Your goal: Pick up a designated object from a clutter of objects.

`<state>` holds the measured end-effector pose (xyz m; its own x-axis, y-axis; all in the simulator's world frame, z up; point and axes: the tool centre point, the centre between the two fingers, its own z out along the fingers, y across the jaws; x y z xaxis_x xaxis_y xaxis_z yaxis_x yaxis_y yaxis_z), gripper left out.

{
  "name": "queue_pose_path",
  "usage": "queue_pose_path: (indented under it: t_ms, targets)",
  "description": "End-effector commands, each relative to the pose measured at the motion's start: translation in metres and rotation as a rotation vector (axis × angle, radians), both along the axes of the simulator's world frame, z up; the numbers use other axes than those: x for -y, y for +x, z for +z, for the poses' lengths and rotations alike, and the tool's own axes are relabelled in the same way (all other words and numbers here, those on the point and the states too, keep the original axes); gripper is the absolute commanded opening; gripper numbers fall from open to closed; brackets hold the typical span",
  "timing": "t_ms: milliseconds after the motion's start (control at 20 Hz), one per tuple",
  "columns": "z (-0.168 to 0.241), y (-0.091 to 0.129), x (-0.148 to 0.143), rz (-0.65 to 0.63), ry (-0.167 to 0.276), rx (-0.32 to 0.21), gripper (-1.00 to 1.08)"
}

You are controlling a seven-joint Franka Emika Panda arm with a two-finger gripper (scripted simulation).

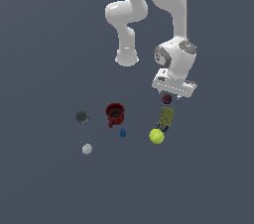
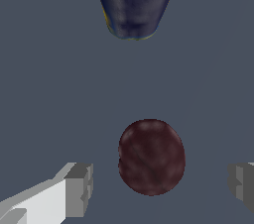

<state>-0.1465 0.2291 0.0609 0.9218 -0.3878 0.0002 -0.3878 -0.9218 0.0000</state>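
The designated object, a small dark maroon sphere (image 1: 167, 99), lies on the dark floor just below my gripper (image 1: 172, 93). In the wrist view the sphere (image 2: 151, 156) sits between my two fingertips (image 2: 79, 188), with a gap on each side. The gripper (image 2: 161, 186) is open and holds nothing. The sphere lies a little nearer one finger than the other. The rest of the clutter of objects lies near it on the floor.
An olive cylinder (image 1: 165, 118) lies close beyond the sphere and shows in the wrist view (image 2: 134, 5). A yellow-green ball (image 1: 157, 136) lies near the cylinder; a red mug (image 1: 115, 114), tiny blue piece (image 1: 122, 132), whitish ball (image 1: 87, 149) and grey round piece (image 1: 82, 117) lie toward the exterior view's left.
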Motion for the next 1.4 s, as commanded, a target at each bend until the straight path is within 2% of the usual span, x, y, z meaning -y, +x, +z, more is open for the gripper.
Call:
queue_pose_path:
  t_ms: [0, 300, 600, 650, 1350]
  targets:
    - [-0.011, -0.001, 0.000, 0.000, 0.000, -0.001, 1.00]
    - [-0.030, -0.001, 0.000, -0.001, 0.000, -0.001, 1.00]
    - [-0.033, 0.000, 0.000, -0.002, 0.000, 0.000, 1.00]
    - [-0.033, 0.000, 0.000, -0.002, 0.000, 0.000, -1.00]
    - [-0.029, 0.002, 0.001, -0.002, 0.000, 0.000, -1.00]
